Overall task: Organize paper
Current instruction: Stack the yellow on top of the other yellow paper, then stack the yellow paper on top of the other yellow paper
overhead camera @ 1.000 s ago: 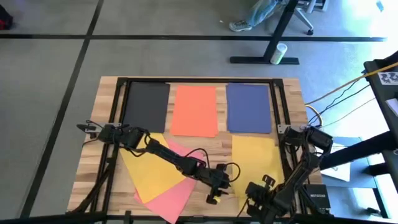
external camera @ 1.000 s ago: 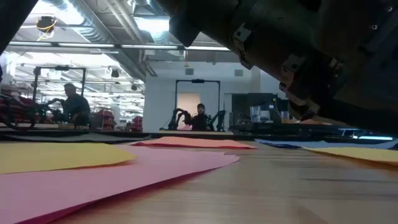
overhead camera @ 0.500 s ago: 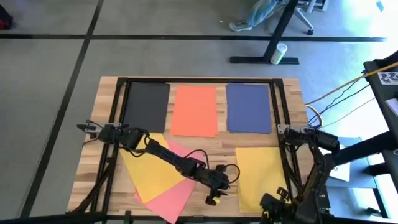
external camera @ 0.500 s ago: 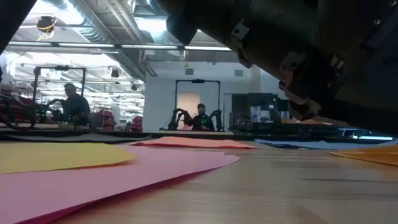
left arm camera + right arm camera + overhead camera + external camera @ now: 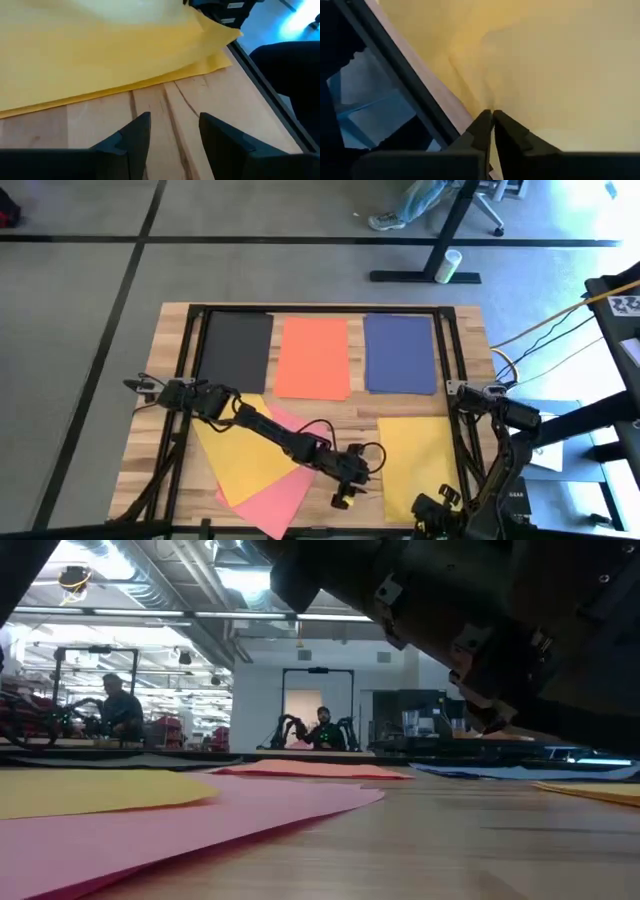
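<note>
Black [image 5: 235, 345], orange-red [image 5: 312, 358] and navy [image 5: 400, 353] paper sheets lie flat in a row along the table's far side. At the near left a yellow sheet [image 5: 240, 455] lies slanted over a pink sheet [image 5: 280, 498]. A second yellow sheet [image 5: 415, 455] lies at the near right. My right gripper [image 5: 491, 116] is shut on it, close to the table's near edge. Just left of that sheet, my left gripper [image 5: 172, 120] is open over bare wood, with the sheet's raised corner [image 5: 220, 35] ahead of it. My right gripper pinches the right-hand yellow sheet [image 5: 487, 102] between its two fingers, at the sheet's near end, one layer as far as shows. The paper bows up around the fingertips. The rest of the sheet [image 5: 415, 445] lies on the table.
A black metal frame runs around the table; its right rail [image 5: 462, 440] passes next to the held sheet. Bare wood [image 5: 345, 415] lies between the far row and the near sheets. The low view shows people [image 5: 120, 710] in the room beyond the table.
My right gripper has drawn back toward the table's near edge, still shut. The right-hand yellow sheet has slid with it along the table, and its far edge now lies farther from the navy sheet.
</note>
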`<act>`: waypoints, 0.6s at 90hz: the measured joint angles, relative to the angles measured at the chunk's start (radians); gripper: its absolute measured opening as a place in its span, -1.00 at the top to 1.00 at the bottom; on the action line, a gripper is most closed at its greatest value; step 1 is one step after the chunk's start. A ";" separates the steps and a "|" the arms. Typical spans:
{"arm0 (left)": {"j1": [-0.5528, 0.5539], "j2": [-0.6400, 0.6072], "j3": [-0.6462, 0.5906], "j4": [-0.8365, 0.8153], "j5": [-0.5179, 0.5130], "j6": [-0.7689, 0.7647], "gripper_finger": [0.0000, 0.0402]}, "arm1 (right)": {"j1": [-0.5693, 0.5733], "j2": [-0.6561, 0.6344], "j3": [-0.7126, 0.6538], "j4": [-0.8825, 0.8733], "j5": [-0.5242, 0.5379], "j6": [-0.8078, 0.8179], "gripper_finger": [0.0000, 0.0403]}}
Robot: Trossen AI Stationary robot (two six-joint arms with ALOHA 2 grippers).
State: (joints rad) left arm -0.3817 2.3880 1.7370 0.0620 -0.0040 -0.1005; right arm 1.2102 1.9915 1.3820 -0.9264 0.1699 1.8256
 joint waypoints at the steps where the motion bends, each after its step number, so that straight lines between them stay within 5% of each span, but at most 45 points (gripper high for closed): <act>1: 0.000 0.000 0.000 0.000 0.000 0.000 0.23 | 0.000 0.000 0.000 -0.001 -0.004 0.000 0.85; 31: -0.013 -0.028 0.000 -0.019 -0.017 0.053 0.23 | 0.000 0.000 0.006 -0.072 -0.032 0.060 0.02; 38: -0.032 -0.091 -0.001 -0.105 -0.102 0.111 0.23 | -0.001 0.000 0.032 -0.076 -0.006 0.060 -0.11; 54: -0.091 -0.291 0.002 -0.502 -0.360 0.111 0.23 | -0.048 -0.001 0.111 -0.087 0.230 -0.055 -0.20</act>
State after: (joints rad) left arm -0.4727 2.0970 1.7393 -0.4401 -0.3644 0.0109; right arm 1.1626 1.9905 1.4932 -1.0136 0.3997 1.7707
